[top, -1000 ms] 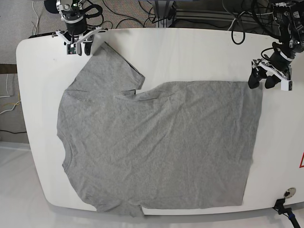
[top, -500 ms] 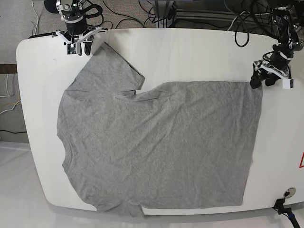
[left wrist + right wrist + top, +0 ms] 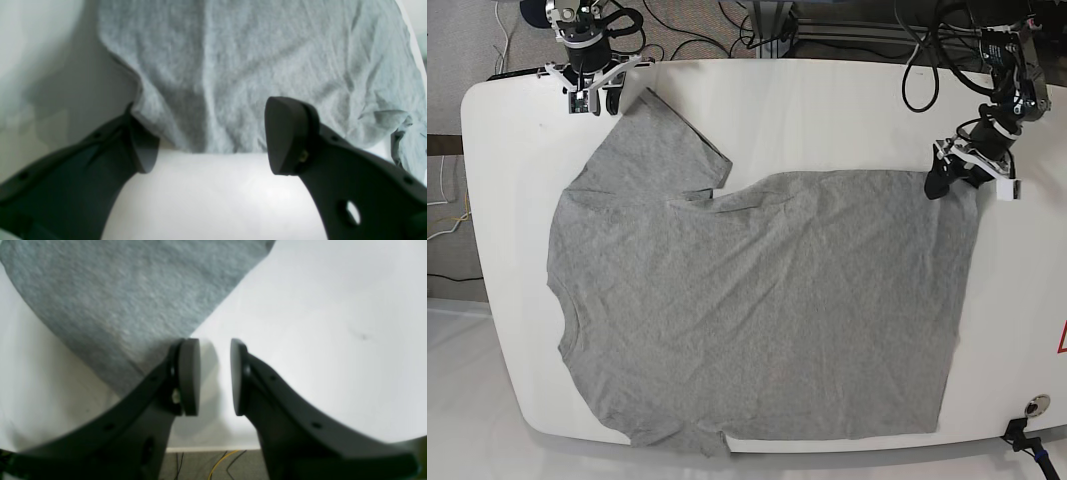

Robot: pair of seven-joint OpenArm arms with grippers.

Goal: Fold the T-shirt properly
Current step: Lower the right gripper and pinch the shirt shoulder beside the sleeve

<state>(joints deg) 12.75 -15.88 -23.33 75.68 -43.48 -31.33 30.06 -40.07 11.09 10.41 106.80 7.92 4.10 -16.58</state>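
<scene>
Your T-shirt (image 3: 757, 310) lies spread flat on the white counter (image 3: 827, 110), covering most of it, with the neck toward the left side of the base view and the hem toward the right. One sleeve points up toward the far left corner; the cloth is lightly wrinkled all over. There are no containers on the counter.

Your left gripper (image 3: 208, 136) sits at the far hem corner, on the right of the base view. Its jaws are spread wide, and the wrist view shows the side edge running between the two fingertips, with the left fingertip (image 3: 143, 150) right at the cloth's corner and the other one over the fabric. The cloth is not pinched; you cannot tell from these views whether the tips press on it.

Your right gripper (image 3: 215, 376) is at the far left corner of the counter, beside the sleeve tip. Its jaws stand narrowly apart with only bare counter in the gap. One pad (image 3: 189, 373) is just at the sleeve's edge, and it holds nothing.
</scene>
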